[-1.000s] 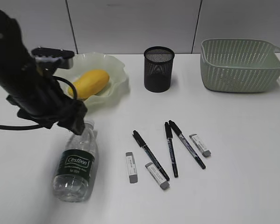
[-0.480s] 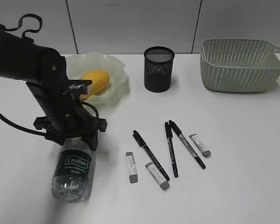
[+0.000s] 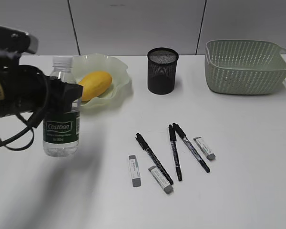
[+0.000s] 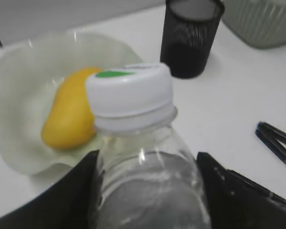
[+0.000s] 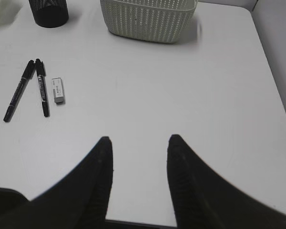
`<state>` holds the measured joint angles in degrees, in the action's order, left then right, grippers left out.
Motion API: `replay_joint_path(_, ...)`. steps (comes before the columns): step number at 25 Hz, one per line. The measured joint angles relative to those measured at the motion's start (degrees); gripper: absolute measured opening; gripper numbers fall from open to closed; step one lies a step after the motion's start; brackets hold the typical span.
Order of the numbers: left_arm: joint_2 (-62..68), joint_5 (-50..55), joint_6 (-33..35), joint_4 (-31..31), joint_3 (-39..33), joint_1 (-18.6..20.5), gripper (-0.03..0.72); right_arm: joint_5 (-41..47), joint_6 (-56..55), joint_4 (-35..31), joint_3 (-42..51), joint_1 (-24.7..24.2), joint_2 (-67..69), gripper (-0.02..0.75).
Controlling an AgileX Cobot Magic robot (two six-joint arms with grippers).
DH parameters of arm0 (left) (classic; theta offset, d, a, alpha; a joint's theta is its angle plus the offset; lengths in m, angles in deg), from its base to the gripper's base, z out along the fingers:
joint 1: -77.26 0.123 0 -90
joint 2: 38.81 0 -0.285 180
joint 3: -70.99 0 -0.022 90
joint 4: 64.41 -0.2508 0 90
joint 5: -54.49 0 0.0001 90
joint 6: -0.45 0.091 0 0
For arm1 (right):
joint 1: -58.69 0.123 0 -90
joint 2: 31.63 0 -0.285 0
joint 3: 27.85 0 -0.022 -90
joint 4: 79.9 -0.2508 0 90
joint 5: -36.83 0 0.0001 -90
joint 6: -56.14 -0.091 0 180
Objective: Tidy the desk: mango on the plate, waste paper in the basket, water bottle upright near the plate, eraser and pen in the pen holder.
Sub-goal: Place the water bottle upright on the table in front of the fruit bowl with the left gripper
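Observation:
My left gripper is shut on the shoulder of the clear water bottle, which stands upright just left of the plate; whether its base touches the desk is unclear. In the left wrist view the white cap rises between my black fingers. The yellow mango lies on the plate. The black pen holder and the pale green basket stand at the back. Three pens and three erasers lie mid-desk. My right gripper hangs open over bare desk. No waste paper shows.
The right wrist view shows three pens, one eraser, the basket and the desk's right edge. White wall panels rise behind the desk.
The bottle lay on its side near the front left; my left gripper closed on it and brought it upright, back toward the plate. Pens, erasers and mango have not moved.

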<state>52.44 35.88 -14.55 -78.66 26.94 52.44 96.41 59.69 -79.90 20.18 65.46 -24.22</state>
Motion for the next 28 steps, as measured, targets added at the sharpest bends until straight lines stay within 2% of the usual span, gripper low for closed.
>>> replay_joint_path(4, 5.64, -10.96, 2.55, -0.05, -3.62, 7.41, 0.438, 0.00, 0.00, 0.00, 0.00, 0.00, 0.00, 0.316)
replay_joint_path(6, 9.32, -17.73, 3.24, -0.05, -3.95, 9.17, 0.438, 0.00, 0.00, 0.00, 0.00, 0.00, 0.00, 0.316)
replay_joint_path(11, 17.54, -38.45, 7.13, -0.46, -3.96, 9.47, 0.438, 0.00, 0.00, 0.00, 0.00, 0.00, 0.00, 0.315)
replay_joint_path(14, 21.64, -44.23, 7.71, -0.48, -3.96, 9.47, 0.438, 0.00, 0.00, 0.00, 0.00, 0.00, 0.00, 0.315)
replay_joint_path(26, 26.52, -51.79, 8.09, -5.39, -6.78, 9.47, 0.437, -0.02, -0.05, 0.30, 0.00, 0.00, 0.00, 0.311)
replay_joint_path(28, 26.41, -53.10, 8.09, -5.39, -8.07, 9.47, 0.471, -0.07, -0.05, 0.30, 0.00, 0.00, 0.00, 0.311)
